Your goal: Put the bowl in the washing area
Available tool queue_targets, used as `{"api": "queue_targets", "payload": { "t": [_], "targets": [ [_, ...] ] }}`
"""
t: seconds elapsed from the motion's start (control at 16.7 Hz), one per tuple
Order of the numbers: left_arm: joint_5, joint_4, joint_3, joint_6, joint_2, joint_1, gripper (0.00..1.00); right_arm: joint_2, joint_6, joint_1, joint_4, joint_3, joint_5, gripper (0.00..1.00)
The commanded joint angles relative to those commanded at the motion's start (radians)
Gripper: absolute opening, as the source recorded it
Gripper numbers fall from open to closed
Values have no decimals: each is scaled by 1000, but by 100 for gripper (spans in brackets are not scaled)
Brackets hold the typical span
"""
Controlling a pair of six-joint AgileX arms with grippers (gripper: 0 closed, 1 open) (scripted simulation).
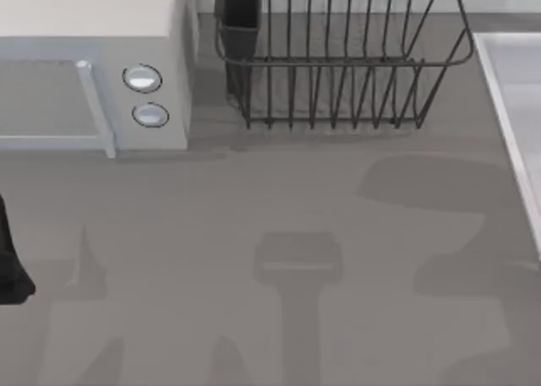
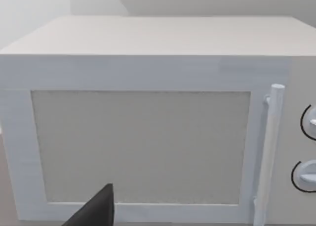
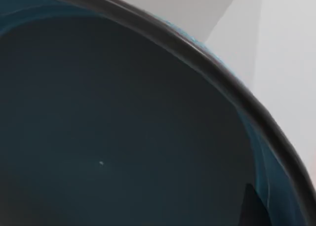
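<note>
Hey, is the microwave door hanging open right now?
No, the microwave door sits flush in its frame, its handle upright beside the knobs.

Setting: rendered kitchen counter
Evidence: white microwave [image 1: 93, 61] with two dials, black wire dish rack [image 1: 338, 57], pale sink basin [image 1: 516, 107] at right edge
Surface: grey table [image 1: 270, 259]

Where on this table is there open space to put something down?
The wide grey tabletop in front of the microwave and the dish rack is bare. The back is crowded by those two. The sink borders the right edge. The left hand sits at the left edge.
</note>
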Motion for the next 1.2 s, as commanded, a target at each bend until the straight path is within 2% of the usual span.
{"api": "queue_targets", "payload": {
  "t": [0.24,0.66,0.84,1.2],
  "targets": [
    [0,0,0,0,0,0,100,110,0,-3,113,-11,-4,0],
    [0,0,0,0,0,0,100,529,-5,-11,612,-75,1,0],
    [0,0,0,0,0,0,100,660,-5,-8,768,-100,6,0],
    [0,0,0,0,0,0,100,717,-5,-6,828,-110,9,0]
  ]
}}
